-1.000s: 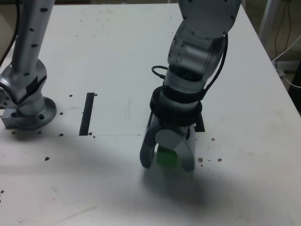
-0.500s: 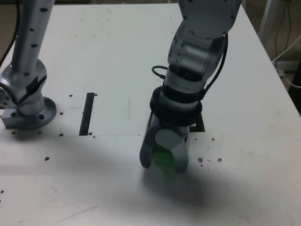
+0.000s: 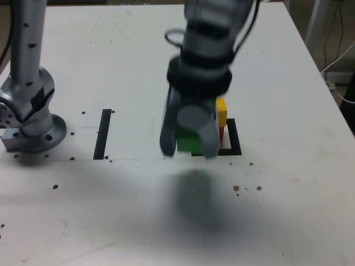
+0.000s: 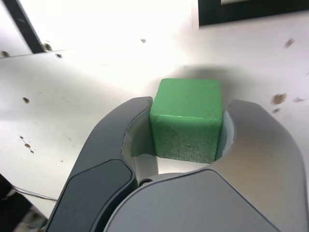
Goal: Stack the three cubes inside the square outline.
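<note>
Cubes red and yellow stand stacked inside the square outline; the green cube, gripped between the gripper's fingers above the table, remains to be added.

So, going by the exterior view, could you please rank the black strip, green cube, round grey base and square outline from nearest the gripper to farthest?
1. Green cube: held in the gripper.
2. Square outline: just right.
3. Black strip: left.
4. Round grey base: far left.
</note>
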Robot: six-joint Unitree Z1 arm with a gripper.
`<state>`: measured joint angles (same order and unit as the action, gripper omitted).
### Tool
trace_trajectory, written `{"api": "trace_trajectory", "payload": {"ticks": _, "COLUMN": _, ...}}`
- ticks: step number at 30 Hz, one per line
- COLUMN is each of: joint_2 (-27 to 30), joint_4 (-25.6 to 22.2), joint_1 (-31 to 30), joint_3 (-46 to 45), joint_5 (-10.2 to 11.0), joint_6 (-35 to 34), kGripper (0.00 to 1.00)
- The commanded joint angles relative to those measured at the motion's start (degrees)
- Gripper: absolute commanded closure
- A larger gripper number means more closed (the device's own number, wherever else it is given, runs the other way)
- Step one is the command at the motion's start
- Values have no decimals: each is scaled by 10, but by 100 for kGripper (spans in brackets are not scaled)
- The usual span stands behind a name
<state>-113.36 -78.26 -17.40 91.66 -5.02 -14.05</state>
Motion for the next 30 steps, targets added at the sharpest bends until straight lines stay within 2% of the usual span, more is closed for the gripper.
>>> {"api": "trace_trajectory", "payload": {"ticks": 1, "joint_2": 11, "joint_4": -21, "joint_1": 16, "joint_3": 18, "joint_5": 9, "joint_6": -3, "kGripper": 78}}
{"api": "trace_trajectory", "payload": {"ticks": 5, "joint_2": 21, "joint_4": -52, "joint_1": 49, "joint_3": 47, "joint_5": 23, "joint_6": -1, "kGripper": 78}}
{"api": "trace_trajectory", "payload": {"ticks": 10, "joint_2": 22, "joint_4": -70, "joint_1": 88, "joint_3": 68, "joint_5": 28, "joint_6": 19, "kGripper": 78}}
{"api": "trace_trajectory", "payload": {"ticks": 18, "joint_2": 11, "joint_4": -72, "joint_1": 135, "joint_3": 88, "joint_5": 30, "joint_6": 54, "kGripper": 78}}
{"api": "trace_trajectory", "payload": {"ticks": 30, "joint_2": -25, "joint_4": -68, "joint_1": 148, "joint_3": 113, "joint_5": 24, "joint_6": 65, "kGripper": 78}}
